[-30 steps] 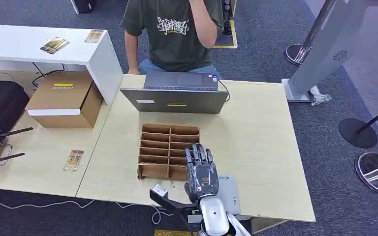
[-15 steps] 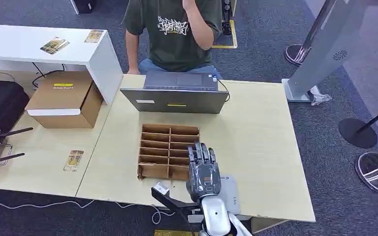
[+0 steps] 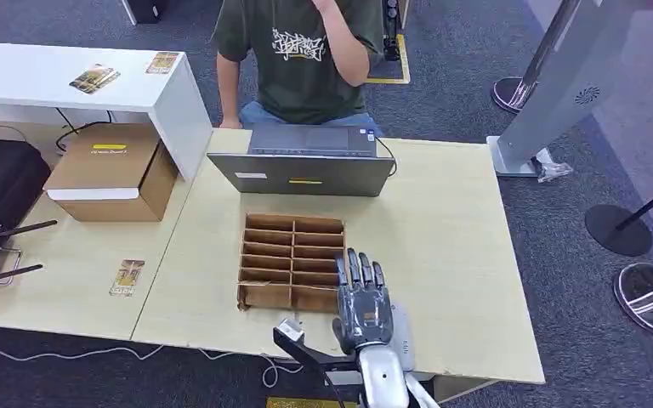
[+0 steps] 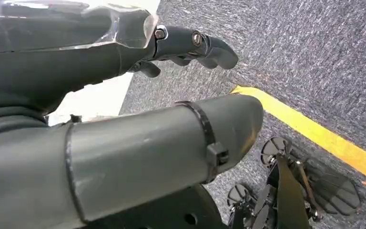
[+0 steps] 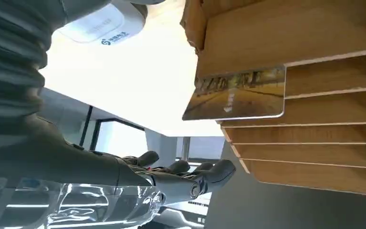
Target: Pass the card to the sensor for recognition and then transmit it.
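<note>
Right hand (image 3: 362, 302) is hovering over the sensor (image 3: 400, 330) at the table's (image 3: 451, 246) near edge, fingers spread and nearly straight, holding nothing; its fingertips are reaching the near right corner of the rack (image 3: 292, 261). Left hand (image 4: 190, 43) is hanging over grey carpet, fingers open and nearly straight, and empty.

Left to right on the table: a dark bag (image 3: 0, 183) is being cut off by the frame edge, a cardboard box (image 3: 112, 170) is sitting beside it, and a loose card (image 3: 127, 277) is lying flat near the front. The cardboard rack is sitting mid-table, with a laptop (image 3: 306, 161) behind it and a person (image 3: 302, 55) seated beyond. In the right wrist view, one card (image 5: 236, 94) is standing in a rack slot, its edge sticking out past the dividers. Most of the sensor is being hidden by the hand in the head view; only its white edge is showing. Its printed label (image 5: 114, 37) is too small to read.
</note>
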Robot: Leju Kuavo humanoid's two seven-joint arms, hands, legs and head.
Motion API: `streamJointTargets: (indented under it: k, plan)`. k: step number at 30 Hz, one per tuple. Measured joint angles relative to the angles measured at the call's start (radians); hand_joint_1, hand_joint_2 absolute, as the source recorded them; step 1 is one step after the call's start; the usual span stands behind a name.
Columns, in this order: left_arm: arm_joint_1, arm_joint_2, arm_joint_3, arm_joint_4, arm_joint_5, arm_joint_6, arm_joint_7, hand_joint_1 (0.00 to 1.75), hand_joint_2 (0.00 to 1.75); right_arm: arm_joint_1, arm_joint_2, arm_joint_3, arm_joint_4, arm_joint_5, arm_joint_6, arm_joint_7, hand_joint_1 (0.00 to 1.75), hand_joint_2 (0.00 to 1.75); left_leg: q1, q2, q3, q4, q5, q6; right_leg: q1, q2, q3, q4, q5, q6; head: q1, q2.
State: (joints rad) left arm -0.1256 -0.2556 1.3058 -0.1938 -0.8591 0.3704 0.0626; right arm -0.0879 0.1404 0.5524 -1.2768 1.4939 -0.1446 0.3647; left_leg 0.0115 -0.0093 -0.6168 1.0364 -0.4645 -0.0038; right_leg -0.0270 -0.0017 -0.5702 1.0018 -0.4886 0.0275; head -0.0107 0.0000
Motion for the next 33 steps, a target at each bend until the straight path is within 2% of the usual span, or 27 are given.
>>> streamJointTargets:
  k: [17,24,33]
  plan:
    - [0.0,0.0,0.0,0.0,-0.002,0.0,0.0,0.0,0.0,0.011,-0.002,-0.006,-0.008,0.0,-0.002,-0.024,0.0,1.75,0.0,0.0,0.0,0.0,0.0,0.0,0.0,0.0,0.0,0.0,0.0,0.0,0.0,0.0]
    - [0.0,0.0,0.0,0.0,-0.003,-0.001,-0.003,0.0,0.0,0.01,-0.002,-0.001,-0.013,0.0,-0.038,-0.043,0.0,1.75,0.0,0.0,0.0,0.0,0.0,0.0,0.0,0.0,0.0,0.0,0.0,0.0,0.0,0.0]
    - [0.0,-0.001,-0.001,0.0,-0.009,-0.002,-0.003,0.0,0.0,-0.004,0.008,0.002,-0.012,-0.001,-0.038,-0.068,0.0,1.75,0.0,0.0,0.0,0.0,0.0,0.0,0.0,0.0,0.0,0.0,0.0,0.0,0.0,0.0]
